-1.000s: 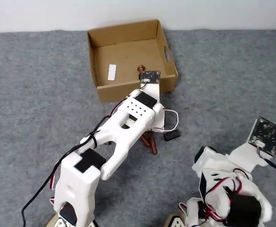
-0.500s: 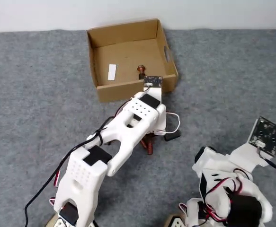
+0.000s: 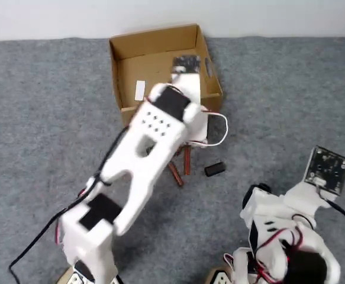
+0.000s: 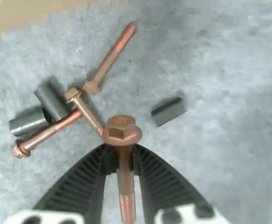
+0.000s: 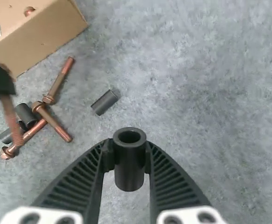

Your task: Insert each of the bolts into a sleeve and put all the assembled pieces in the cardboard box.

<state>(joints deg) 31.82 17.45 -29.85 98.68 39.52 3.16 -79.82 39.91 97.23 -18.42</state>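
My left gripper [image 4: 121, 152] is shut on a copper bolt [image 4: 122, 131], gripping the shank just under the hex head, and holds it above the carpet. Below it lie three more bolts [image 4: 108, 60] in a crossed pile, touching two grey sleeves [image 4: 51, 100]. Another sleeve [image 4: 167, 111] lies alone beside them. My right gripper [image 5: 129, 145] is shut on a black sleeve [image 5: 129, 163], held upright with its bore facing the camera. In the high view the pile of bolts [image 3: 186, 160] lies in front of the cardboard box [image 3: 154, 35], partly under the left arm [image 3: 154, 130].
The lone sleeve [image 3: 215, 169] lies on grey carpet between the two arms. The box [image 5: 33, 28] stands open at the back, with a bolt head [image 5: 29, 10] showing inside it. The right arm's base [image 3: 284, 242] is at the front right.
The left arm has risen off the pile with one bolt in its gripper, and its gripper now hangs over the pile in front of the box. The right arm has barely moved.
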